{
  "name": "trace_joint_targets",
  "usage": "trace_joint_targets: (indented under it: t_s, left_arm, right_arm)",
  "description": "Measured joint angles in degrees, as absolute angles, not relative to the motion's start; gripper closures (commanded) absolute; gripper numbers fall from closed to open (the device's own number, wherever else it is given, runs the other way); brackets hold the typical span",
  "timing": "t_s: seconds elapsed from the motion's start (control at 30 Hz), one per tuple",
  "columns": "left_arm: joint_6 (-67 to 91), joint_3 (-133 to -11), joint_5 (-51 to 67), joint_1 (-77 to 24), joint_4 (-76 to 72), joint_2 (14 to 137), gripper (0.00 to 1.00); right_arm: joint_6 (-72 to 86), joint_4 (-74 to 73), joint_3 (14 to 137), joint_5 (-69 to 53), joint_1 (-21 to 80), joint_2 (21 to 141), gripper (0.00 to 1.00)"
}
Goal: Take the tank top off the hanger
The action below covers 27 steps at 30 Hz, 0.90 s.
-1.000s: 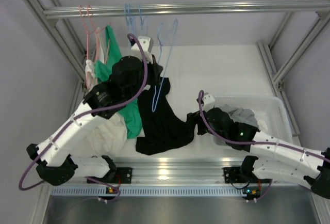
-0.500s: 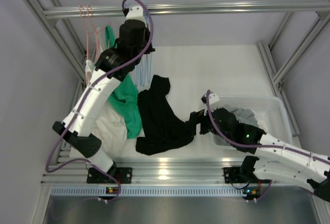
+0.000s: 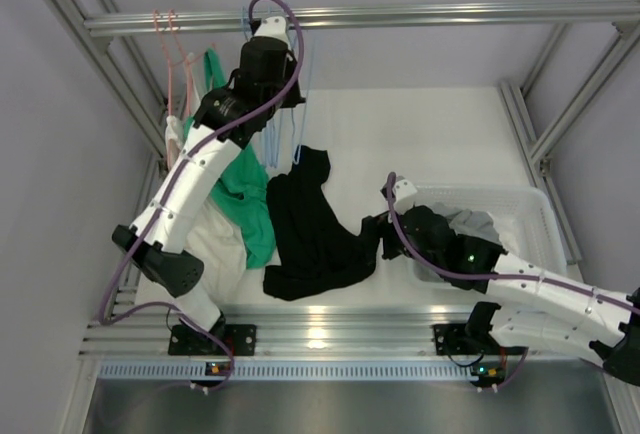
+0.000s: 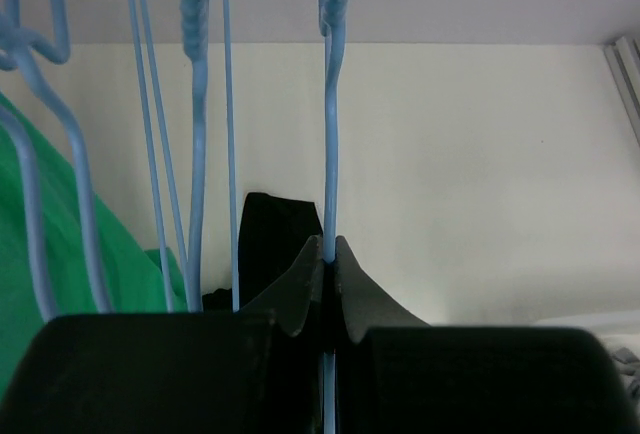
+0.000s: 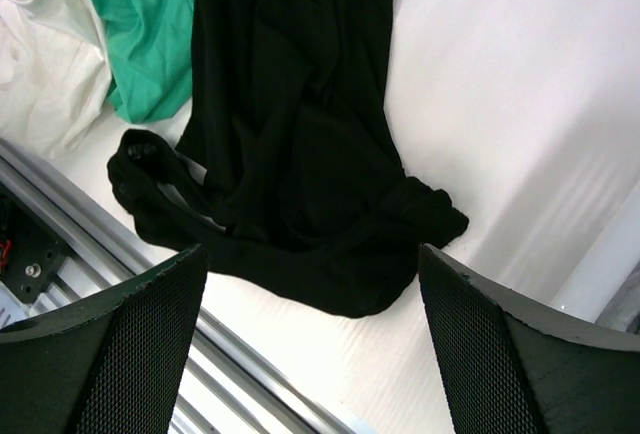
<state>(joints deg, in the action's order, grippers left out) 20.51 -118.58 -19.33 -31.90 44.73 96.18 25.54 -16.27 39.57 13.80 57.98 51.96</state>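
Black tank top [image 3: 315,234] is soft matt cloth, blue hanger [image 4: 330,134] looks like smooth coated wire, table [image 3: 430,134] plain matt white, top rail [image 3: 400,17] brushed metal.

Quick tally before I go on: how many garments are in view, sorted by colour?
black tank top: 1
green garment: 1
white garment: 1, as far as the bunched folds show
grey garment, in the bin: 1
Total: 4
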Motion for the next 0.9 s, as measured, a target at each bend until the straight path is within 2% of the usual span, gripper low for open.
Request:
trace_joint_targets:
  t_s: [0.33, 0.5, 0.6, 0.63, 0.73, 0.77, 0.9]
  left_arm:
    - [19.6, -123.9, -18.6, -31.1, 49.9, 99.0, 1.0]
    - [19.6, -122.7, -17.9, -30.9, 50.0, 98.9, 1.0]
    - [19.6, -120.6, -17.4, -30.8, 48.1, 98.2, 1.0]
    - [19.6, -120.1, -17.3, -30.8, 47.9, 97.8, 0.93]
    - [19.6, -118.5, -16.8, -31.2, 47.9, 95.7, 0.8]
    - [19.7, -117.7, -16.6, -31.4, 48.2, 94.7, 0.67]
    - [19.8, -114.0, -15.5, -32.4, 49.1, 90.0, 0.42]
  right_arm:
    - [25.1, -16.3, 40.3, 13.2, 58.0, 52.5, 0.17]
    - [24.8, -15.9, 40.3, 12.7, 58.0, 52.8, 0.16]
    - [24.0, -15.7, 40.3, 11.9, 58.0, 53.7, 0.07]
    - [23.6, -15.4, 40.3, 11.4, 58.0, 54.3, 0.01]
    - [22.1, -14.2, 40.3, 9.7, 58.0, 56.8, 0.0]
    - [21.6, -13.4, 40.3, 9.3, 58.0, 57.9, 0.01]
    - [19.8, -10.3, 40.7, 7.7, 58.0, 64.7, 0.01]
